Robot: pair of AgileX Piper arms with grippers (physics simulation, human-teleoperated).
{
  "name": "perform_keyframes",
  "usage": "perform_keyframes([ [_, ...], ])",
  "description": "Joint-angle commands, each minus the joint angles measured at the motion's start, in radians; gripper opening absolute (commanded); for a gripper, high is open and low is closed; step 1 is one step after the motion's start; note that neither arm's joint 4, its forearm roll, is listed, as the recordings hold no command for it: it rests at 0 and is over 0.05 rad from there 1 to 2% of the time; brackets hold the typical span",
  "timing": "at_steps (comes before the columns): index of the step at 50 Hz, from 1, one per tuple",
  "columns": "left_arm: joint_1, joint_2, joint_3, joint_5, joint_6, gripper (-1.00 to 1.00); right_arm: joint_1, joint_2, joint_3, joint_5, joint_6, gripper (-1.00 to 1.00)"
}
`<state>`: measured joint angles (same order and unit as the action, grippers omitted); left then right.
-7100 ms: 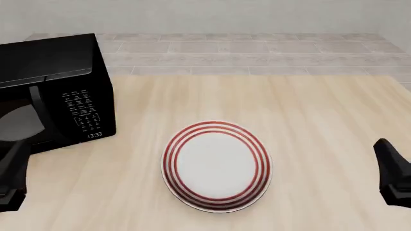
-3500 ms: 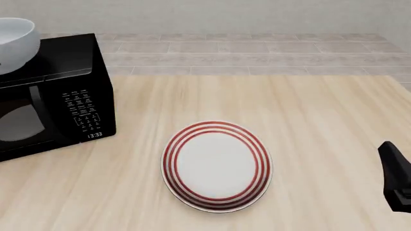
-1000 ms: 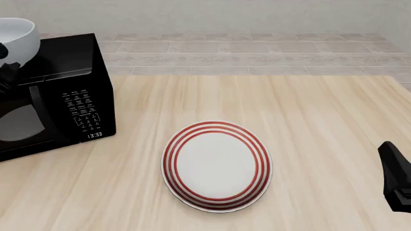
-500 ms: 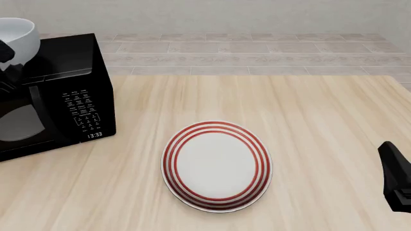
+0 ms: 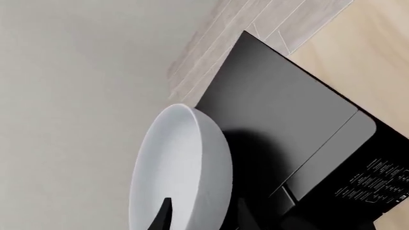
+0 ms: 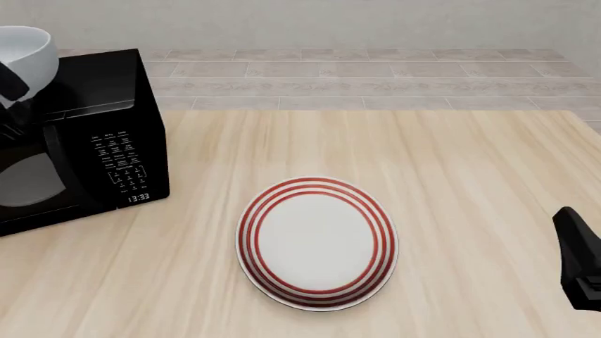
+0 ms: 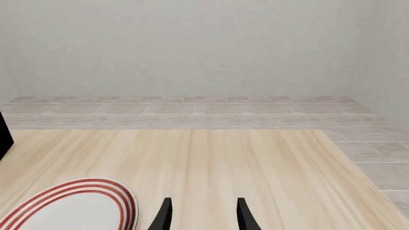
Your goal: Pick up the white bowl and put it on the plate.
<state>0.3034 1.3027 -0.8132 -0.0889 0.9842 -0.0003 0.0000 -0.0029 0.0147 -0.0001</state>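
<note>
The white bowl [image 6: 27, 53] stands on top of the black microwave at the far left; in the left wrist view the white bowl [image 5: 182, 163] fills the lower middle. My left gripper [image 6: 10, 79] is at the bowl's near side and open. In its own view the left gripper [image 5: 203, 221] straddles the bowl's wall, one finger inside and one outside. The plate [image 6: 317, 243], white with red rings, lies flat at the table's middle front, and its edge shows as the plate [image 7: 76, 207] in the right wrist view. My right gripper [image 6: 580, 262] hangs open at the right edge; the right gripper [image 7: 203, 216] holds nothing.
The black microwave [image 6: 94, 134] stands at the table's left side with its keypad facing right; the bowl rests on its top [image 5: 281, 110]. Beyond the table's far edge is a tiled floor [image 6: 357, 70] and a pale wall.
The left gripper has risen from the table's front left up to the bowl on the microwave, creeping up over its near side in the last second. The bowl has come onto the microwave's top, and the right arm has shifted slightly; the plate has not moved.
</note>
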Motion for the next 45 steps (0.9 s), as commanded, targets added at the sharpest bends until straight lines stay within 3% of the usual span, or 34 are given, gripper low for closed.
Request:
perform_keyframes([
  [1, 0.012, 0.044, -0.002, -0.009, 0.014, 1.0, 0.0, 0.006, 0.0, -0.017, 0.0, 1.0],
  [4, 0.007, 0.044, -0.003, -0.004, 0.012, 1.0, 0.0, 0.006, 0.0, -0.017, 0.0, 1.0],
  [5, 0.004, 0.042, -0.001, -0.005, 0.012, -1.0, 0.001, 0.006, 0.0, -0.017, 0.0, 1.0],
  [25, -0.016, -0.013, -0.005, 0.044, 0.019, -1.0, 0.0, 0.006, 0.0, -0.017, 0.0, 1.0],
  [45, -0.05, -0.186, 0.013, 0.161, 0.039, -1.0, 0.0, 0.006, 0.0, -0.017, 0.0, 1.0],
])
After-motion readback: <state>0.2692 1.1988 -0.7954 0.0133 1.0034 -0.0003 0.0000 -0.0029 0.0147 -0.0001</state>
